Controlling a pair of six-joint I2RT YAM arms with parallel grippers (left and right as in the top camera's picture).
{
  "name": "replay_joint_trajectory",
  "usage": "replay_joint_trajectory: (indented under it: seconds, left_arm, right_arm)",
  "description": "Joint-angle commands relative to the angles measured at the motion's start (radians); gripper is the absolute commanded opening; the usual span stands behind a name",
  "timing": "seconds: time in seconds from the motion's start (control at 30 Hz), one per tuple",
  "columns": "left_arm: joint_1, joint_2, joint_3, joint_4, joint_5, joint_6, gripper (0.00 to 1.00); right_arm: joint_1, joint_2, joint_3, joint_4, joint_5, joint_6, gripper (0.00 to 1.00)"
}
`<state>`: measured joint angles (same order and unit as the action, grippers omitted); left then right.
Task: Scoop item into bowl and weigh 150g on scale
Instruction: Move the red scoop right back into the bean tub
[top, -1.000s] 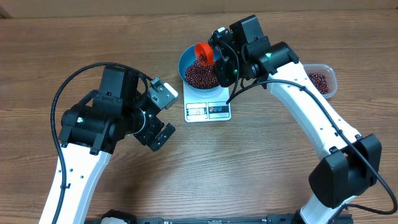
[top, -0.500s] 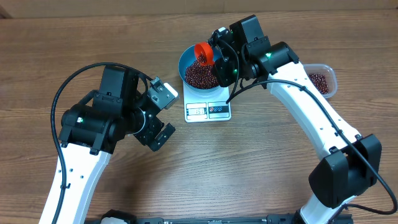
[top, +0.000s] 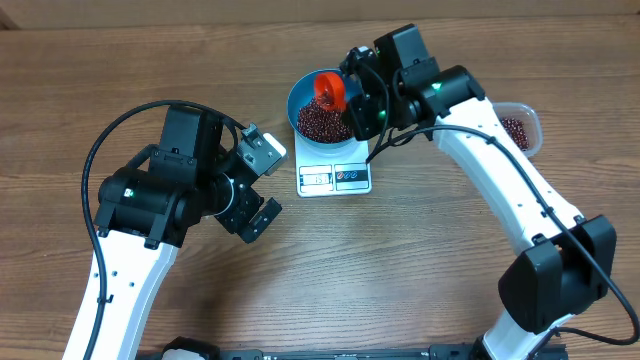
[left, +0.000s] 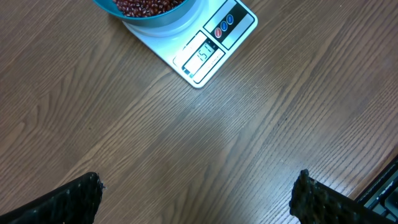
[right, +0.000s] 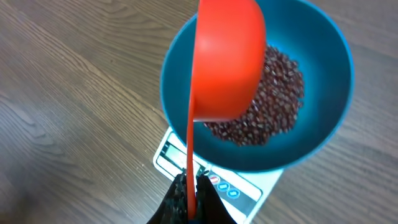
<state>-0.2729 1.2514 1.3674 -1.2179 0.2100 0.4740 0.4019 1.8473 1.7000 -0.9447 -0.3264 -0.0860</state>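
Note:
The blue bowl (top: 306, 97) stands on the white scale (top: 334, 177) and holds a heap of dark red-brown beans (top: 320, 122). My right gripper (right: 191, 194) is shut on the thin handle of an orange-red scoop (right: 227, 59), whose cup is turned on its side over the bowl (right: 323, 93) and the beans (right: 273, 106). The scale's display panel (right: 180, 158) shows just past my fingers. My left gripper (left: 196, 196) stands open over bare wood, short of the scale (left: 208, 53), with nothing between its fingers.
A clear plastic container (top: 518, 128) with more beans sits at the right, behind the right arm. The left arm (top: 180, 190) hangs over the table's left middle. Cables run along both arms.
The scoop has turned over the bowl, its cup now facing more sideways. The left arm has not moved.

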Motion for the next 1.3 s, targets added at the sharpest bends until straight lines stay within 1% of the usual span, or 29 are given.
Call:
replay_joint_trajectory:
  seconds: [0.0,0.27,0.6,0.7,0.77,0.93,1.27]
  left_arm:
    - [0.004,0.004,0.000,0.003,0.019,-0.010,0.99]
    - [0.004,0.004,0.000,0.003,0.019,-0.010,1.00]
    - [0.004,0.004,0.000,0.003,0.019,-0.010,1.00]
    - [0.004,0.004,0.000,0.002,0.019,-0.010,1.00]
    - [0.004,0.004,0.000,0.003,0.019,-0.010,1.00]
    - [0.004,0.004,0.000,0.003,0.019,-0.010,1.00]
    - [0.004,0.004,0.000,0.003,0.019,-0.010,1.00]
  right_arm:
    - [-0.045,-0.003,0.037,-0.013,-0.019,0.011,0.03]
    - [-0.174,-0.045,0.037,-0.067,-0.019,0.011,0.04]
    - [-0.413,-0.078,0.037,-0.210,0.000,0.008,0.04]
    - [-0.471,-0.078,0.037,-0.248,0.077,0.008,0.04]
    - [-0.495,-0.078,0.037,-0.273,0.166,0.007,0.04]
    - [-0.497,-0.078,0.037,-0.321,0.423,0.008,0.04]
    - [-0.454,-0.078,0.037,-0.356,0.637,0.008,0.04]
